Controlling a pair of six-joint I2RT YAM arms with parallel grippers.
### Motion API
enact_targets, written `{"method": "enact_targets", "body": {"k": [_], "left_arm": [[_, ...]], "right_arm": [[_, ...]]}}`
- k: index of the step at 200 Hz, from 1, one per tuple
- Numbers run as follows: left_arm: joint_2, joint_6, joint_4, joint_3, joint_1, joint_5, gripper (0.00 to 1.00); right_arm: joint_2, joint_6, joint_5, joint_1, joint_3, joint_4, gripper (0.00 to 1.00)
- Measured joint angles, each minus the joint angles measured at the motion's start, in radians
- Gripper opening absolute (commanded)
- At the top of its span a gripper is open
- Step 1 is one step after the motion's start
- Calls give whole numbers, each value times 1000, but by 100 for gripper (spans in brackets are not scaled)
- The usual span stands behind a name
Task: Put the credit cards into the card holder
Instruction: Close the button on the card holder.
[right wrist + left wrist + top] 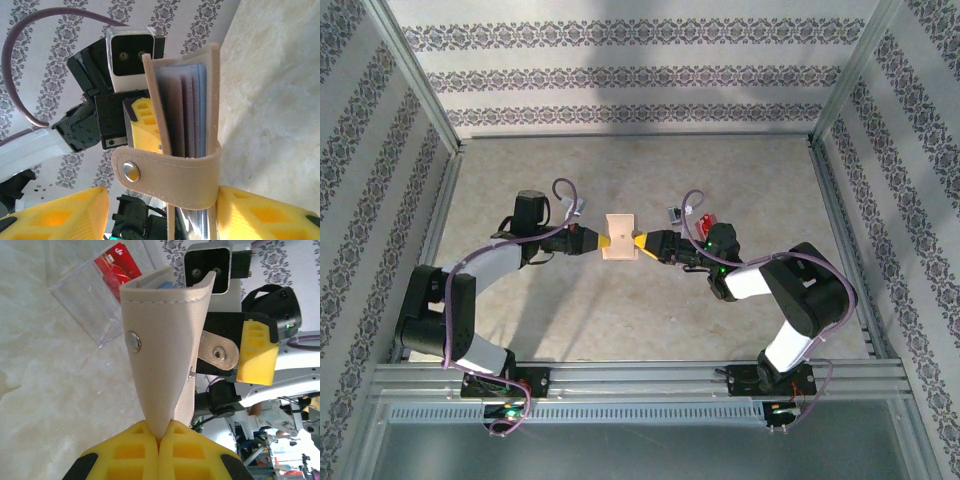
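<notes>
The tan card holder (620, 238) hangs above the table middle between my two grippers. My left gripper (160, 434) is shut on its folded spine (160, 340). My right gripper (162, 202) is open, its jaws on either side of the holder's open edge; the left finger (55, 215) stands clear of it. Grey-blue pockets (186, 110) show between the covers, and the closing tab (170, 175) bends across them, its snap end sticking out loose. A red credit card (117, 265) stands in a clear plastic case (92, 300) on the table.
The clear case with the red card (707, 222) lies just behind my right wrist. Metal frame rails (840, 250) and patterned walls bound the table on three sides.
</notes>
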State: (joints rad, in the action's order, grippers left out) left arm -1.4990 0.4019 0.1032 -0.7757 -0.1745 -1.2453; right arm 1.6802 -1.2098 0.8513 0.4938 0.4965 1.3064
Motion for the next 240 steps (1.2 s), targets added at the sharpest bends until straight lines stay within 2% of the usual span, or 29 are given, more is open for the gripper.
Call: {"method": "enact_targets", "body": {"k": [44, 87, 176, 240], "left_arm": [[0, -45, -59, -10, 0, 20, 0], [0, -58, -61, -12, 6, 16, 0], [0, -39, -32, -12, 21, 16, 0], [0, 30, 37, -12, 18, -16, 0]], "right_arm": [[0, -16, 3, 11, 11, -1, 52], [0, -14, 7, 13, 37, -26, 54], [7, 117, 55, 3, 172, -272, 53], [40, 145, 56, -28, 148, -254, 66]]}}
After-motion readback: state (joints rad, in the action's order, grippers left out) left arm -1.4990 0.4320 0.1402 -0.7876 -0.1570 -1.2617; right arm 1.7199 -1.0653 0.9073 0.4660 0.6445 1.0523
